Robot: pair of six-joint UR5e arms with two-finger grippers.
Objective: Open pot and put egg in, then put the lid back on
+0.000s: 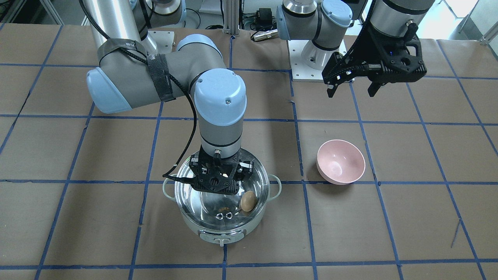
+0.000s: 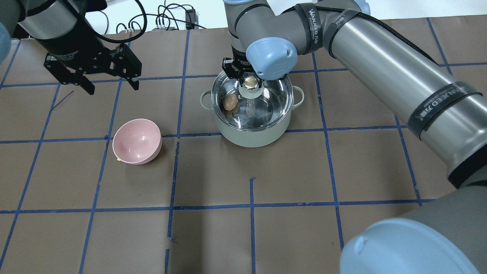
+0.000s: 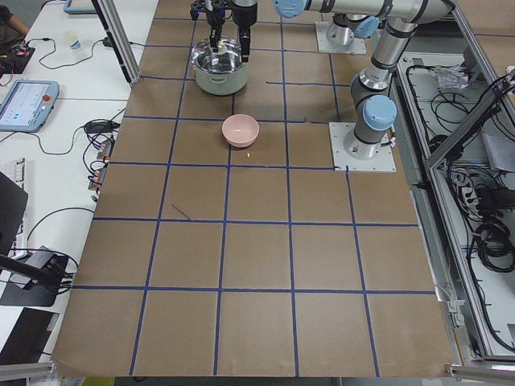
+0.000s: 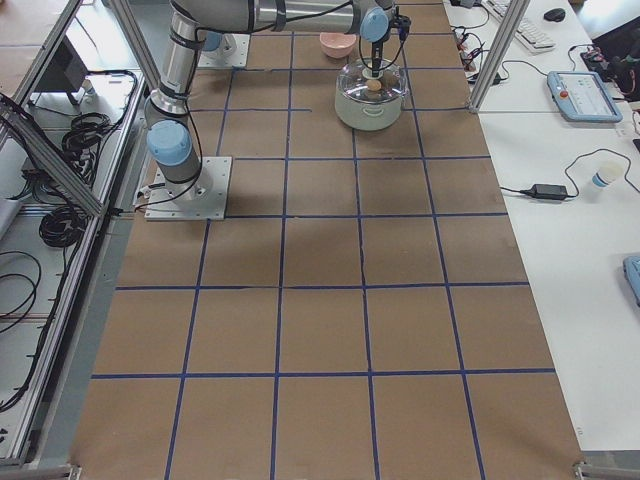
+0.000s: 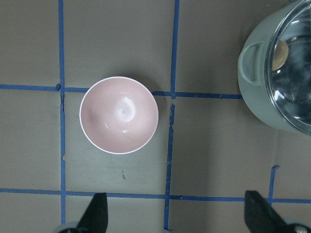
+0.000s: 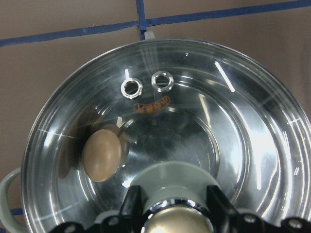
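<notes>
Right gripper (image 6: 174,208) is straight above the pot (image 2: 251,135), jaws closed on the lid's knob (image 2: 250,82), one finger either side of it, so I've got the lid (image 6: 233,121) by its centre. The egg (image 6: 101,155) is in the pot. I can see it through the glass, lying on the steel floor off to one side of the knob, clear of the rim. The lid looks down on the pot, though from the front the arm covers the far edge, so I can't swear the rim is seated all round. That's what matters here: I'd want the glass level and its edge inside the pot's lip the whole way before letting go. Then open the jaws just enough to clear the knob and lift straight up, no sideways pull, or the lid could skate off centre. Left gripper (image 2: 113,88) hangs in the air well away from the pot, out beyond the bowl (image 2: 137,140), jaws spread wide with nothing in them. The bowl sits near the pot on that same side, not touching it.
</notes>
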